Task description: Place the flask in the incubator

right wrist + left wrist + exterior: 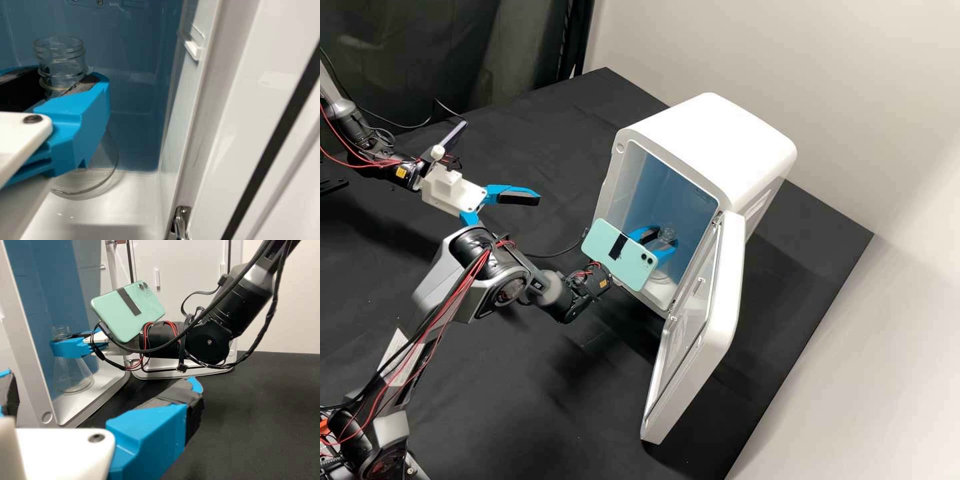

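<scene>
The clear glass flask [667, 234] stands upright inside the white incubator [720, 143], its base on or just above the white floor of the blue-lined chamber. My right gripper [655, 244] reaches in through the open front and is shut on the flask's neck [61, 59]; a blue finger [75, 120] hides part of the neck. From the left wrist view, the flask [71, 371] and the right gripper [75, 346] show just inside the incubator's front frame [25, 365]. My left gripper [497, 205] hangs open above the bench, well left of the incubator, holding nothing.
The incubator door [700, 313] hangs wide open on the right of the opening, swung out over the bench. A mint-green phone [620, 253] is strapped to the right arm's wrist. Black bench [540, 373] lies bare in front of and left of the incubator.
</scene>
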Controlling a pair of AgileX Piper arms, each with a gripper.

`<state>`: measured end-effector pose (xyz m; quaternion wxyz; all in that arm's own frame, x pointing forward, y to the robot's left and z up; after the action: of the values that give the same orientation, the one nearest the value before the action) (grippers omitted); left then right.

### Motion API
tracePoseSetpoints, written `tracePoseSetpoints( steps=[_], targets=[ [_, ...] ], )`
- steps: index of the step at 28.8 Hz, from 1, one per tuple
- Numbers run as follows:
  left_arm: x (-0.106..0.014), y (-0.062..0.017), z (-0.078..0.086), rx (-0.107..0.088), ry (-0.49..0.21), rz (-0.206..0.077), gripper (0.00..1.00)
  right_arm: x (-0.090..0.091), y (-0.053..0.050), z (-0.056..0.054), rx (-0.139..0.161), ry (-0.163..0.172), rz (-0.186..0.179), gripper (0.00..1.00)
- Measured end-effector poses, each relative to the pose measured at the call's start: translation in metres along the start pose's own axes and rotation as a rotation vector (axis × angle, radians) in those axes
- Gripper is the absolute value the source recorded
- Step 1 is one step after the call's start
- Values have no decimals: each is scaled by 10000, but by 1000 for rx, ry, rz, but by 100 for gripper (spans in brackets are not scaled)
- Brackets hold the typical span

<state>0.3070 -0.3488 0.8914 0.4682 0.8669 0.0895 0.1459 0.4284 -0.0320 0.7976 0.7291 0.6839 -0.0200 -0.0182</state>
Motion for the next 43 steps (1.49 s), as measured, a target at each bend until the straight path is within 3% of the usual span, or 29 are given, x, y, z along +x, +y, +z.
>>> tracePoseSetpoints(
  steps=[13,17,41,42,43],
  targets=[
    [0,1,-4,8,1,0,100,176,-25,30,-17,16,18,0],
    [0,1,-4,22,1,0,100,198,-16,24,-18,11,14,0],
    [0,1,-4,22,1,0,100,222,-37,44,-22,7,9,0],
    [0,1,-4,22,1,0,100,222,-37,44,-22,7,9,100],
    [0,1,-4,22,1,0,100,222,-37,44,-22,7,9,100]
  ],
)
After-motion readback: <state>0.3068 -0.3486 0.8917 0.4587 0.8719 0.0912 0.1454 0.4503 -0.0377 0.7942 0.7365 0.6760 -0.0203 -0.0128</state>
